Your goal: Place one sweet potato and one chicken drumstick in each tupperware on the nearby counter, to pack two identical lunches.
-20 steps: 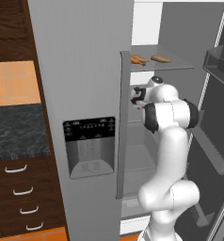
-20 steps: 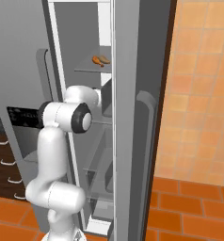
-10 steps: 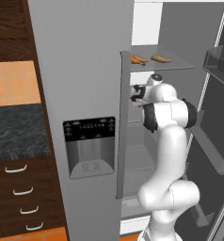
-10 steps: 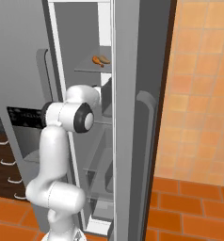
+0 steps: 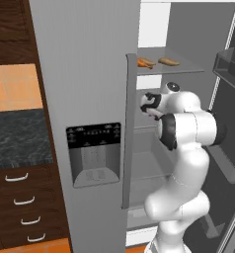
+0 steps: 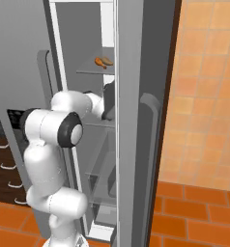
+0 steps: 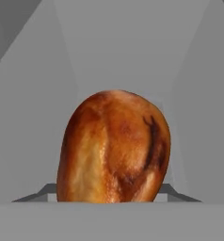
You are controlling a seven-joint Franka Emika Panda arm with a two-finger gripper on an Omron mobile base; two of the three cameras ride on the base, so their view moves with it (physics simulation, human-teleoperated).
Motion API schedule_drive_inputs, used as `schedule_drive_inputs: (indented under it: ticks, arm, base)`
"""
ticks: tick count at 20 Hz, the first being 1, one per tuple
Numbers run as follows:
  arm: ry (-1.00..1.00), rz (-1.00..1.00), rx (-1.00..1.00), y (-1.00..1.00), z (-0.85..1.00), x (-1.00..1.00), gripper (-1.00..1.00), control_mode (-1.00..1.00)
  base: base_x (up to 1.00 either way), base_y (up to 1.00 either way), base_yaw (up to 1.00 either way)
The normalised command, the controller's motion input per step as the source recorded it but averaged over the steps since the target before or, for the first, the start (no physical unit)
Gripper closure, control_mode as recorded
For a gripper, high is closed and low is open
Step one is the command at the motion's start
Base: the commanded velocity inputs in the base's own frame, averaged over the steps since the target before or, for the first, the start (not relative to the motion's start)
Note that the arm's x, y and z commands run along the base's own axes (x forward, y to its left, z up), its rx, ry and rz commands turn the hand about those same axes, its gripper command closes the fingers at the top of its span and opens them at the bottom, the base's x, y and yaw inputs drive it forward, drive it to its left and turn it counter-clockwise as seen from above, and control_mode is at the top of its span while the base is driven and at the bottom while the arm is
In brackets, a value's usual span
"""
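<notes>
Roasted golden-brown chicken drumstick (image 7: pixel 115 147), glossy with dark scorch marks, is sitting close up and centred in the hand view, against plain grey fridge walls. The fingertips are visible at the bottom there, but whether the tool (image 5: pixel 148 103) is clamped on the drumstick or merely closing around it I cannot tell.

In the left base view the dark tool is reaching leftward inside the open grey fridge (image 5: pixel 85 74), just below the upper glass shelf (image 5: pixel 188 67). On that shelf more food items are lying side by side: orange food to the left, a brownish piece (image 5: pixel 169 62) to the right, near each other but apart. The right base view is showing the same items (image 6: pixel 104 61) on the shelf, too small to separate clearly.

The white arm (image 5: pixel 186 133) is bending up from the base into the fridge compartment. The dark marbled worktop (image 5: pixel 18 141) is lying left of the fridge, above brown drawers (image 5: pixel 20 207) with curved silver handles.
</notes>
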Motion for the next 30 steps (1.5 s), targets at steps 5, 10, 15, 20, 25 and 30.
schedule_drive_inputs:
  ticks: [5,10,15,20,25,30]
  arm:
    - [-0.07,0.0,-0.01,0.22,0.57,-1.0,1.0,-1.0]
    - [0.0,0.0,-0.02,0.23,0.97,-1.0,1.0,-1.0]
    - [0.0,0.0,-0.04,0.09,0.87,-1.0,1.0,-1.0]
    - [-0.02,0.0,0.01,0.19,0.59,-1.0,1.0,-1.0]
    - [-0.04,0.0,0.02,0.18,0.52,-1.0,1.0,-1.0]
    - [-0.06,0.0,0.04,0.26,0.46,-1.0,1.0,-1.0]
  base:
    - [0.0,0.0,0.0]
    - [0.0,0.0,0.0]
    - [0.0,0.0,0.0]
    - [0.0,0.0,0.0]
    - [0.0,0.0,0.0]
    - [0.0,0.0,0.0]
